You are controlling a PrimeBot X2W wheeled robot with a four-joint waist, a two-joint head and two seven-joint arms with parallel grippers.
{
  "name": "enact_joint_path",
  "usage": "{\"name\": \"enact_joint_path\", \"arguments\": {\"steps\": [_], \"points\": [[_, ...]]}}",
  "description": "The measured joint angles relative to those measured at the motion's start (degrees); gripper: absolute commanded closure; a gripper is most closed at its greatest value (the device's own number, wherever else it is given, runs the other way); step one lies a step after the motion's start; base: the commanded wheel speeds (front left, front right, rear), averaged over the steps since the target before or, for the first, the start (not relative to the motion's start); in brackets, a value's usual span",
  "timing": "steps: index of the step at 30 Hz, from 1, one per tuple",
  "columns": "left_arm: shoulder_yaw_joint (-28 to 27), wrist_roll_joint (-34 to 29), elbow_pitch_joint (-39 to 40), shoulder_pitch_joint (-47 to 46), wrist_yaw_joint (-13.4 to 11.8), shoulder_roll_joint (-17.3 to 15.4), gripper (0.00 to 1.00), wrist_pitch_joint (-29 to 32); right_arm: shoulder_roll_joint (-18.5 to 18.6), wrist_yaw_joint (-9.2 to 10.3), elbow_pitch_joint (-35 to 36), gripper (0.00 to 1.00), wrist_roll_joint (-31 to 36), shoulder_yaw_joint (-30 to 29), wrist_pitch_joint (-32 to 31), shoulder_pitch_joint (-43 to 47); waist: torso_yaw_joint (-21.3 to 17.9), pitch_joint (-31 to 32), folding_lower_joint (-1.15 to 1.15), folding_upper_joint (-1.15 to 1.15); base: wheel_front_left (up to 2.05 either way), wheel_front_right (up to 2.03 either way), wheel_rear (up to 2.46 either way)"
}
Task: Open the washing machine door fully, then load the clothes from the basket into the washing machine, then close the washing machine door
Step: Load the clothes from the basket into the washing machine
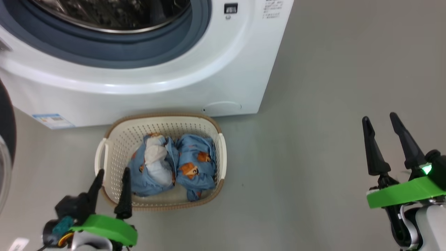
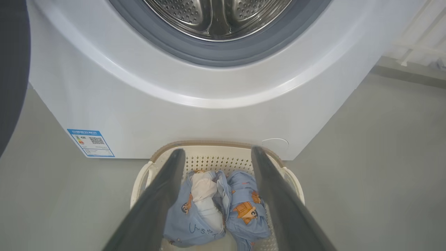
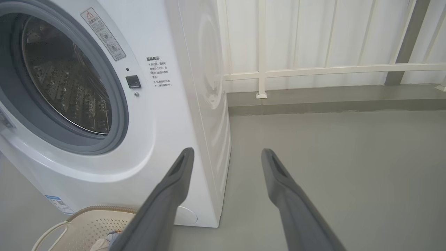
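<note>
Washing machine door (image 1: 6, 118) looks swung right out of the way already. Its dark rim and a bit of the glass just peek in at the left edge of the head view, so step one reads as done. The washing machine (image 1: 146, 87) has its mouth wide open and the steel drum (image 2: 216, 17) is bare, with nothing inside as far as the views reach.

Loading hasn't started though. The clothes (image 1: 174, 164), both blue bundles with the cartoon print, sit side by side in the basket (image 1: 160, 116), the left one showing its white lining. The basket is on the floor (image 1: 313, 146), tucked close to the foot of the machine right under the drum opening. So roughly a third of the job is done, with both bundles to load and the door to shut.

Pose-wise, the left end effector (image 1: 114, 170) hovers over the near left part of the basket. Its fingers (image 2: 163, 195) are spread apart and hold nothing, and in the left wrist view they frame the two bundles. It looks lined up for a grab, with no contact with the fabric yet. The right end effector (image 1: 379, 116) hangs well off to the right over bare floor, also spread wide and empty. It's aimed toward the machine's right front corner, nowhere near the basket.
</note>
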State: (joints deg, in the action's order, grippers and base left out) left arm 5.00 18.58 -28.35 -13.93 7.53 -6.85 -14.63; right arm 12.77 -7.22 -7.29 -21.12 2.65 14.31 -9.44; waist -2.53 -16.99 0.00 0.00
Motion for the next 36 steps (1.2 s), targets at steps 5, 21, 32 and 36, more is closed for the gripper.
{"name": "enact_joint_path", "arguments": {"steps": [5, 21, 32, 36], "points": [[3.0, 0.6, -7.7, -5.1, 0.0, 0.3, 0.0, 0.0, 0.0, 0.0, 0.4, 0.0, 0.0, -0.1, 0.0, -2.0, 0.1, -3.5, 0.0, 0.0, 0.0, 0.0, 0.0], [11.6, 2.0, -34.2, -25.6, 0.0, 0.3, 0.0, 0.0, 0.6, 0.0, 2.7, 0.0, 0.0, 1.6, 0.2, -10.7, 0.5, -15.8, 0.0, 0.0, 0.0, 0.0, 0.0], [17.5, 4.1, -43.6, -36.1, 0.0, -1.3, 0.0, 3.0, 1.3, 0.0, 4.2, 0.0, 0.0, 2.7, 0.2, -15.1, 0.2, -23.5, 0.0, 0.0, 0.0, 0.0, 0.0], [17.9, 4.0, -44.6, -38.7, 0.0, -1.8, 0.0, 4.6, 1.3, 0.0, 4.9, 0.0, 0.0, 3.0, 0.2, -16.2, -0.3, -25.7, 0.0, 0.0, 0.0, 0.0, 0.0]]}}
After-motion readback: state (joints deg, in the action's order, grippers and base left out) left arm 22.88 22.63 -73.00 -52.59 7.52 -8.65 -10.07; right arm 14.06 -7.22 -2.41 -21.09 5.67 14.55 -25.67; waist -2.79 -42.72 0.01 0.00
